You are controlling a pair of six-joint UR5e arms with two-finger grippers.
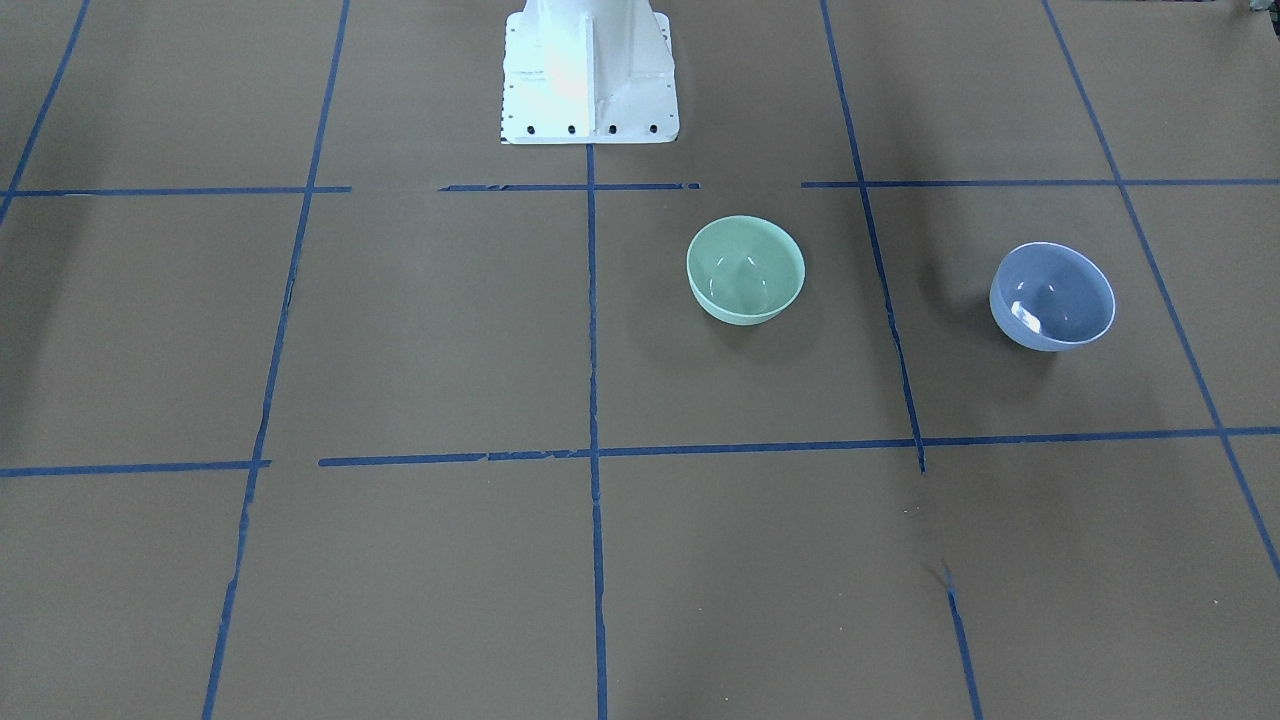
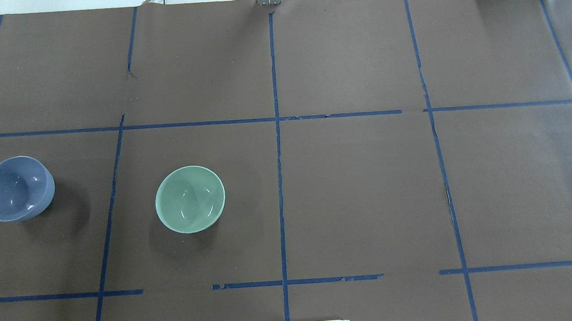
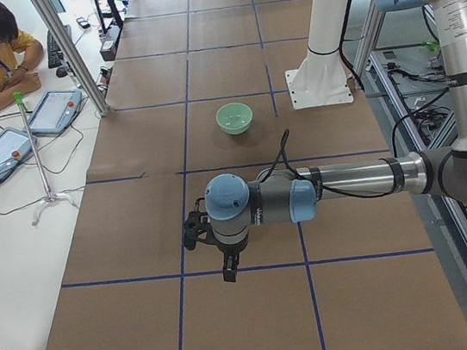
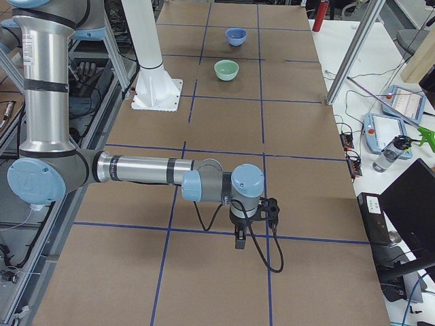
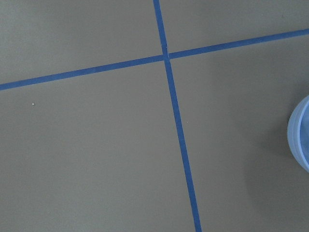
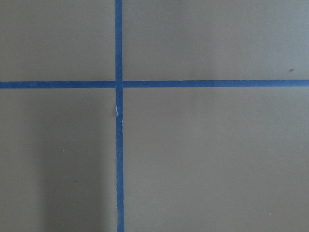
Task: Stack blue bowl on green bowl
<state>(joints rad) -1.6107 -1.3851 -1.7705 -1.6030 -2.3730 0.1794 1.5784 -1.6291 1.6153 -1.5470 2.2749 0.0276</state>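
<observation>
**Blue bowl** (image 2: 15,188): small, round, glossy, pale periwinkle with a thin light rim. It stands mouth up on the table (image 2: 368,200), far out on the robot's left.

**Green bowl** (image 2: 190,199): same shape and gloss, pale mint. It stands mouth up in the next grid square toward the centre, well apart from the blue bowl, with a tape line (image 2: 109,211) between them.

**Table:** covered in matte brown paper, creased in places, with a grid of blue tape.

**Left hand** (image 3: 229,269): points down over the table and is seen only from the side, so I cannot tell whether its fingers are spread or together.

**Right hand** (image 4: 239,242): also points down, and its state cannot be told either.

**Views:** the overhead and front-facing views show both bowls but no arm. The left side view shows only the green bowl. The right side view shows both bowls, far off. The left wrist view catches a sliver of the blue bowl's rim at its right edge. The right wrist view shows only paper and crossed tape.
</observation>
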